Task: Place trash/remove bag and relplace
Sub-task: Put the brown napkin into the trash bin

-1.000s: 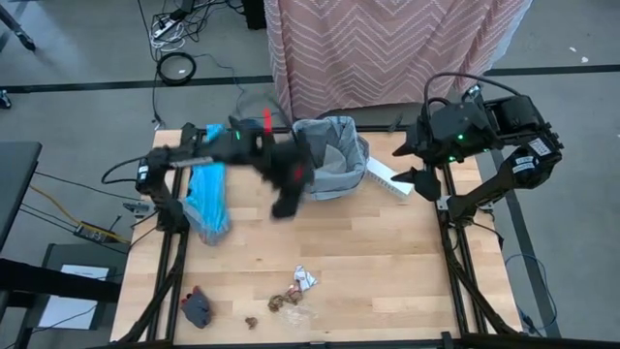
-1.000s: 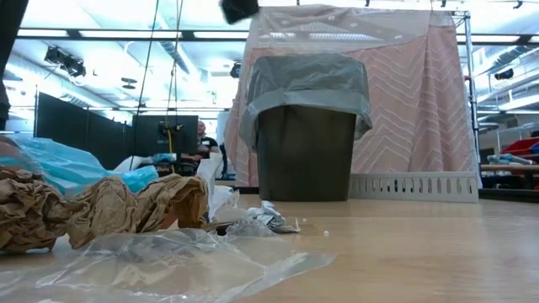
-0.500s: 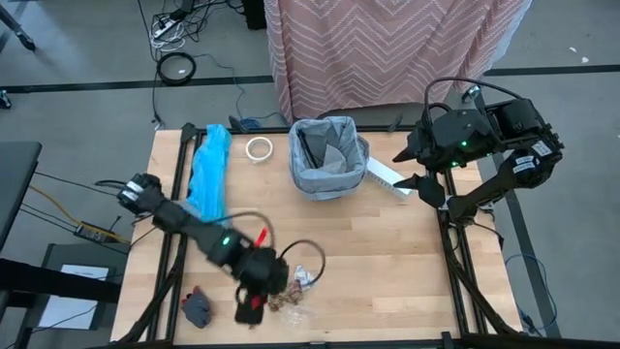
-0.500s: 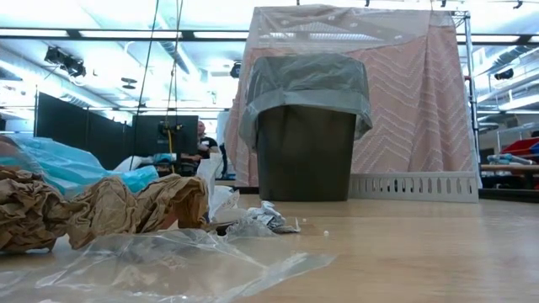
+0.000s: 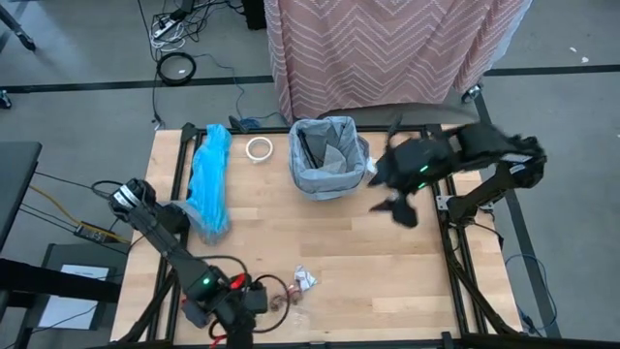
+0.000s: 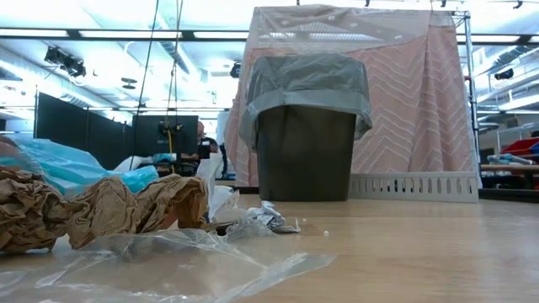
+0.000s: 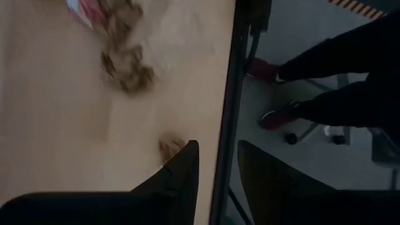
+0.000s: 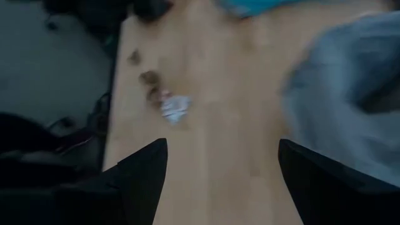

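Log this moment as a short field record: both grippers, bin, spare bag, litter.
left gripper: open, empty, at the table's near edge beside the litter
right gripper: open, empty, over the table right of the bin
bin: upright, lined with the grey bag
turquoise bag: lying at the table's left
litter: on the table near the front edge

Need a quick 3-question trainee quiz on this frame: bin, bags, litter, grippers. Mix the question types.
1. True or false: the bin is lined with a grey bag.
2. Where does the blue bag lie? A) inside the bin B) flat on the table, left of the bin C) in the right gripper
3. Fill in: the left gripper is over the table's near edge, beside the ____ paper wads.

Key: 1 true; 2 B; 3 brown. Both grippers are open and hold nothing.
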`<action>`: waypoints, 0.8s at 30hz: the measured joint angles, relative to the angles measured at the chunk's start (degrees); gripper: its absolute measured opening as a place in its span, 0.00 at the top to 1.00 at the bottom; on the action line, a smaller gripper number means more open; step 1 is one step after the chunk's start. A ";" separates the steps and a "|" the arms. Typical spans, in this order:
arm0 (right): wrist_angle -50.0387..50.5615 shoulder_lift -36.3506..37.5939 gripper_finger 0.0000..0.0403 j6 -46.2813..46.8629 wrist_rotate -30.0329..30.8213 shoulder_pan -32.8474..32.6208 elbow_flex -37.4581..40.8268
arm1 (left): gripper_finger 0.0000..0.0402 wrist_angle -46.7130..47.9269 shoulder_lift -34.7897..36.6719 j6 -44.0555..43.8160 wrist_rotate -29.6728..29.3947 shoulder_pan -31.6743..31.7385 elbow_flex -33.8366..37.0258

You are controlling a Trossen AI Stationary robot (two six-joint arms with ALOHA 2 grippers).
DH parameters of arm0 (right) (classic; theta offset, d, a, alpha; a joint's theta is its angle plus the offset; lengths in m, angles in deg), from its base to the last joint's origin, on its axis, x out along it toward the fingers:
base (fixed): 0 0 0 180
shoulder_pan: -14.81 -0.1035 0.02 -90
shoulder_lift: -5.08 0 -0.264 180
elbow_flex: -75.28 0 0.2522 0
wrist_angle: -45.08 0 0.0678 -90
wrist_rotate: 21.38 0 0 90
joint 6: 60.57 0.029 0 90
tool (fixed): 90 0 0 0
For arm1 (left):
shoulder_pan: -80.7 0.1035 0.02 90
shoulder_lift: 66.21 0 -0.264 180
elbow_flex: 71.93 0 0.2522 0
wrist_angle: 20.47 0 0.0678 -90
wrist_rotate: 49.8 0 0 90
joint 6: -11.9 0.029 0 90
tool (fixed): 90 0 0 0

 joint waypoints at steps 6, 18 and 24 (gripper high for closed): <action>-18.75 -1.58 0.28 3.88 -7.89 -2.98 12.92 | 0.71 -0.98 0.00 -7.67 -7.02 -6.27 2.65; -34.42 -3.70 0.29 17.44 -9.85 -4.88 22.79 | 0.71 -14.55 -0.09 -7.43 -17.95 -10.02 16.86; -35.61 -3.68 0.30 20.04 -9.43 -5.81 22.99 | 0.71 -26.36 -0.13 -7.37 -17.63 -9.94 22.88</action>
